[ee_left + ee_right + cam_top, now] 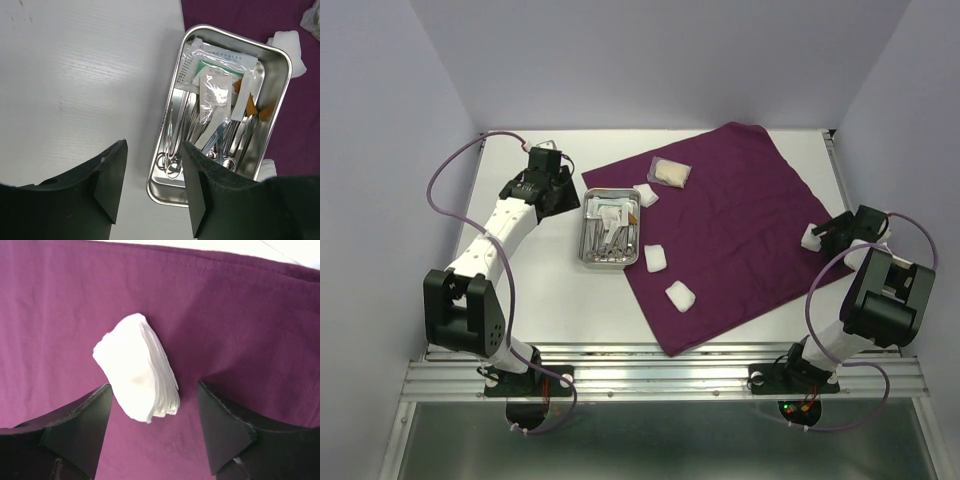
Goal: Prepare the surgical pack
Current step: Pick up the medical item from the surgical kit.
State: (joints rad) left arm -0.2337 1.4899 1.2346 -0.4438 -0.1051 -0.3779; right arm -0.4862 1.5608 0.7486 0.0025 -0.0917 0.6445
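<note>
Left gripper [152,150]: fingers spread, nothing between them, hanging over bare white bench [550,300] just left of the steel tray [278,70]. The tray sits at the left edge of the purple cloth [740,220], with bench on its left side and cloth on its right. Inside the tray: scissors [170,165] with the finger loops at the near end, forceps [241,134] and other silver instruments lying lengthwise, and packets [215,92] piled over the far half. Right gripper [153,387]: jaws spread, straddling a gauze stack [135,365] that lies tilted on the cloth near its right corner. There's a clear gap on one side; the other finger is very close, can't tell if it touches. Not pinched. Three more gauze squares are on the cloth's left part: one at the tray's far-right corner [646,195], one by its near-right corner [656,259], and one nearer the arms [681,296]. A clear packet [670,172] with pale contents lies on the cloth's far-left area, apart from the tray.
</note>
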